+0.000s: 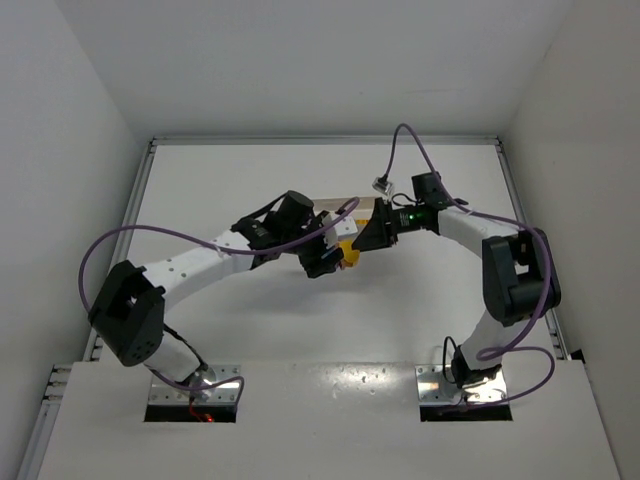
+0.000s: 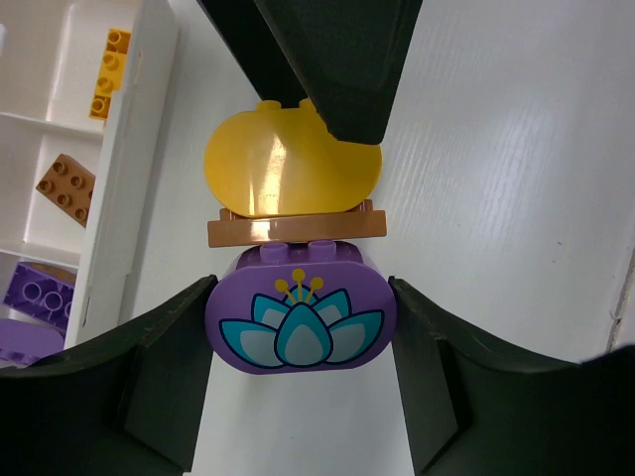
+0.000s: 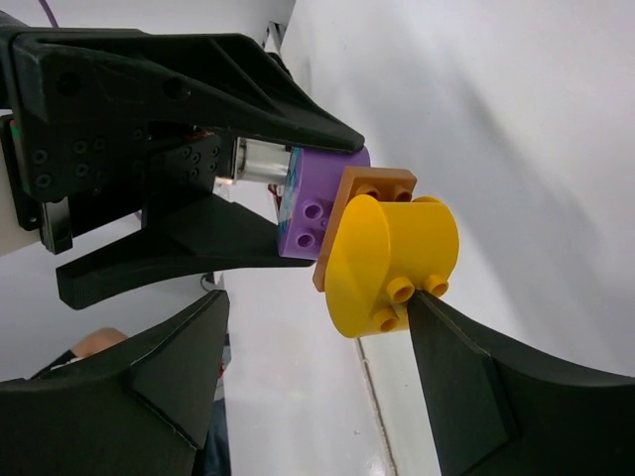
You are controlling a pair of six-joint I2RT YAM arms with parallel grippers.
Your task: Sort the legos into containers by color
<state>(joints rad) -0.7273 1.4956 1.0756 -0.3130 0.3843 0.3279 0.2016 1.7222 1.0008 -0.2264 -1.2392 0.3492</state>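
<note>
My left gripper is shut on a rounded purple lego with a light blue flower print. A thin brown plate and a rounded yellow lego are stacked on it, held above the table. In the right wrist view the same stack shows as yellow, brown and purple. My right gripper is open around the yellow lego, with one finger touching its studs. In the top view the left gripper and right gripper meet at mid-table.
The white tray's wall stands left of the stack. Its compartments hold a yellow brick, a brown brick and purple bricks. In the top view the arms hide most of the tray.
</note>
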